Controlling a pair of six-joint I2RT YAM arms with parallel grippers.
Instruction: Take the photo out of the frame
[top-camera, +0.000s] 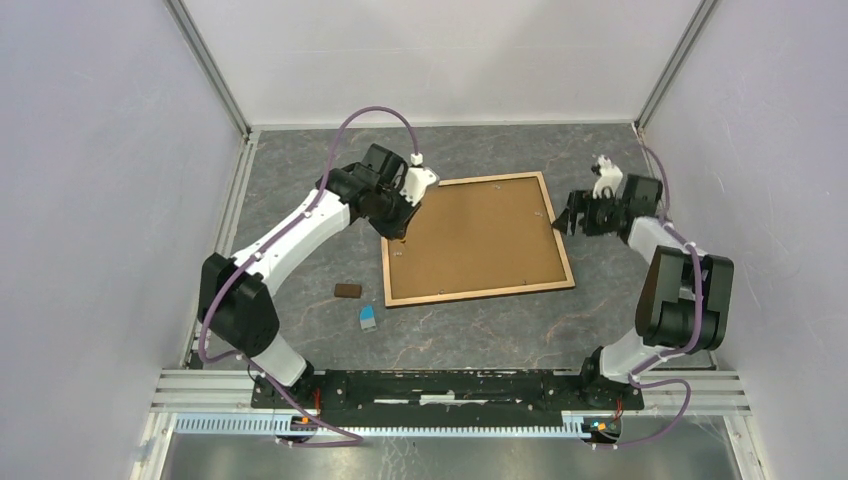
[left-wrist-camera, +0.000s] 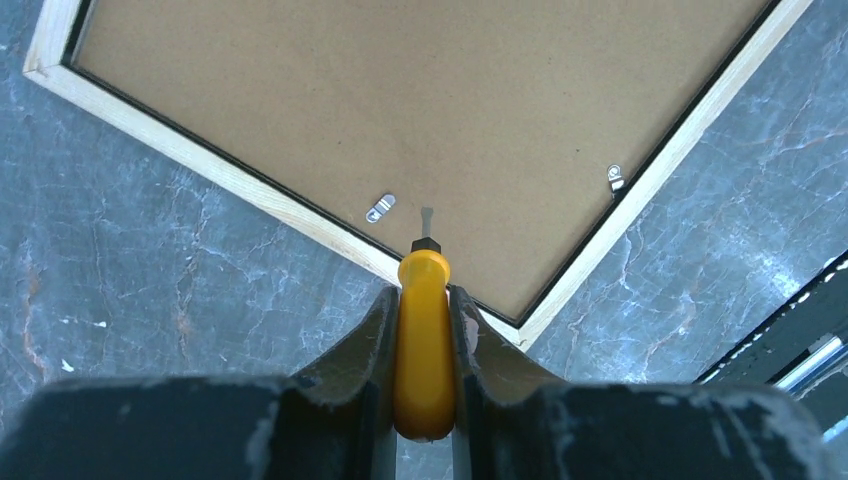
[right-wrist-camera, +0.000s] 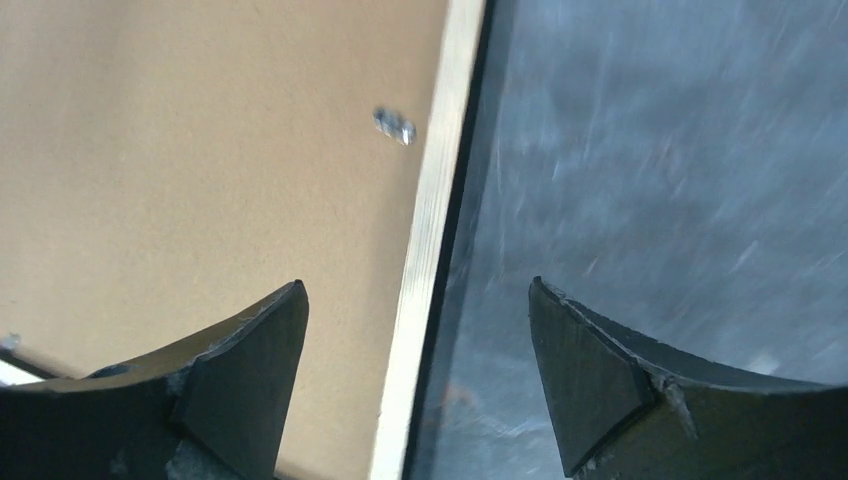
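Note:
The frame lies face down on the table, its light wood rim around the brown backing board. The photo is hidden under the board. My left gripper is over the frame's left edge, shut on a yellow-handled screwdriver. The screwdriver's tip is in the air above the board next to a metal clip; a second clip is at the adjoining rim. My right gripper is open and empty. It hovers over the frame's right rim, one finger above the board, one above the table, near another clip.
A small brown block and a small blue-and-white object lie on the dark marbled table left of the frame's near corner. White walls with metal rails enclose the table on three sides.

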